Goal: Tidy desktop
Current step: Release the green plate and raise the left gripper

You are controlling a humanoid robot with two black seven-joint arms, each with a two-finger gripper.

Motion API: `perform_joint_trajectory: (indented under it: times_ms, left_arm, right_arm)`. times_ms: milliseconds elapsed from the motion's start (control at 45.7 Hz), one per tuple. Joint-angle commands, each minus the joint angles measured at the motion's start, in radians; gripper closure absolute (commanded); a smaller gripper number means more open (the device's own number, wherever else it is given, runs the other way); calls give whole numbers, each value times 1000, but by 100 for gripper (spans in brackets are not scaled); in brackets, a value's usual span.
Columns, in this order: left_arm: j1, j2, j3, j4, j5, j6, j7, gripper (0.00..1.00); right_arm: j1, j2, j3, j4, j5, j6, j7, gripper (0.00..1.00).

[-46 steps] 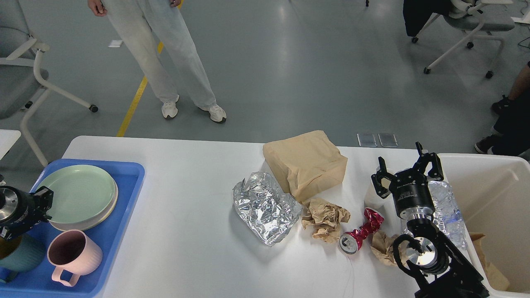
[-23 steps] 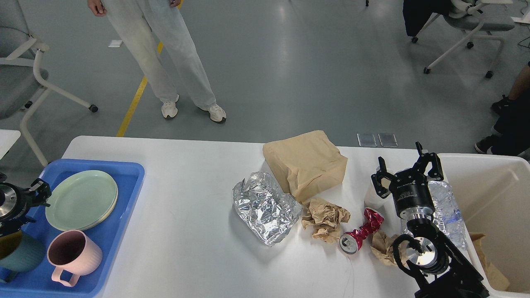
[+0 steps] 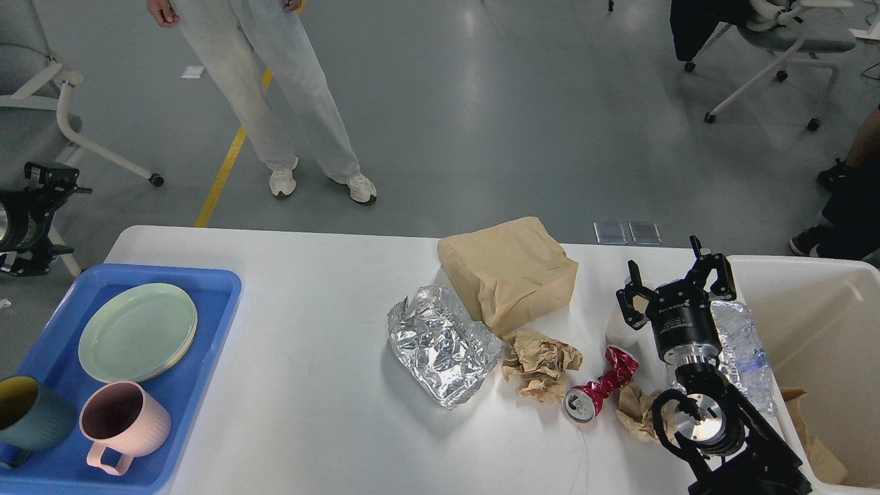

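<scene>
The desk (image 3: pixel 295 412), white and broad, fills the lower half of the view, and most of its clutter sits right of centre: a crumpled sheet of foil (image 3: pixel 440 344), a tan paper bag (image 3: pixel 509 271), a wad of brown paper (image 3: pixel 541 363), a crushed red can (image 3: pixel 597 393) and a squashed clear plastic bottle (image 3: pixel 742 350).

What has changed is on the left. A second ago the left claw (image 3: pixel 42 180) was low over the blue tray (image 3: pixel 206 309), just at the edge of the green plates (image 3: pixel 137 331); now it has lifted away and hangs beyond the desk's far left edge, above the floor. It carries nothing, and its fingers are spread. The pink mug (image 3: pixel 122 426) and teal mug (image 3: pixel 31 416) sit in the tray, so I judge the dish side finished.

The right claw (image 3: pixel 677 282) has not moved; its fingers stand spread and empty above the bottle, next to the off-white bin (image 3: pixel 825 275). The rubbish looks to be the remaining work.

There is small lettering on the right claw's body, too small to read.
</scene>
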Motion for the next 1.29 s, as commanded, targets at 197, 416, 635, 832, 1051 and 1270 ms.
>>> perform_joint_trajectory:
  times_ms: [197, 416, 635, 832, 1051, 1270]
  left_arm:
    - [413, -176, -1198, -1, 11, -24, -20, 4]
    - [664, -352, -1555, -234, 203, -27, -285, 4]
    - [953, -578, -1997, -516, 622, 22, -365, 4]
    - [971, -601, -2031, -496, 664, 17, -373, 4]
    - [961, -599, -2043, -456, 644, 16, -378, 4]
    - [958, -569, -2027, -438, 635, 16, -367, 4]
  right_arm:
    - [0, 0, 0, 0, 0, 0, 0, 0]
    - [0, 0, 0, 0, 0, 0, 0, 0]
    - [0, 0, 0, 0, 0, 0, 0, 0]
    - [0, 0, 0, 0, 0, 0, 0, 0]
    - [0, 0, 0, 0, 0, 1, 0, 0]
    - [0, 0, 0, 0, 0, 0, 0, 0]
